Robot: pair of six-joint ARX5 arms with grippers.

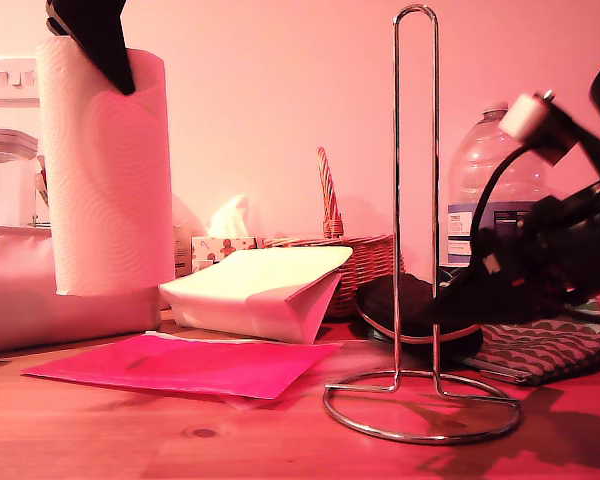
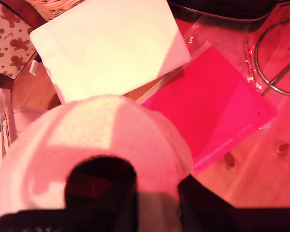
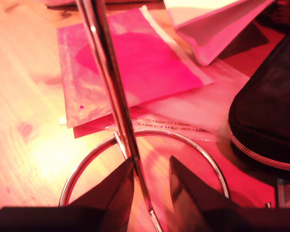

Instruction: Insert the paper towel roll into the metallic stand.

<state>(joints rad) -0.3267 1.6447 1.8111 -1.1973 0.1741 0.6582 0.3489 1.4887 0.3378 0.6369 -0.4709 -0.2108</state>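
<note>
Heavy pink-red cast over all three views. Warm light glares yellow off the wooden table [image 3: 34,145] in the second wrist view. The metallic stand [image 1: 416,220] glints, its shadow falling on the tabletop. Close up, the paper towel roll [image 2: 96,159] blurs soft.

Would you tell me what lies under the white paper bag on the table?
The white paper bag rests on the wooden table, just behind the pink plastic sleeve, which lies flat.
</note>
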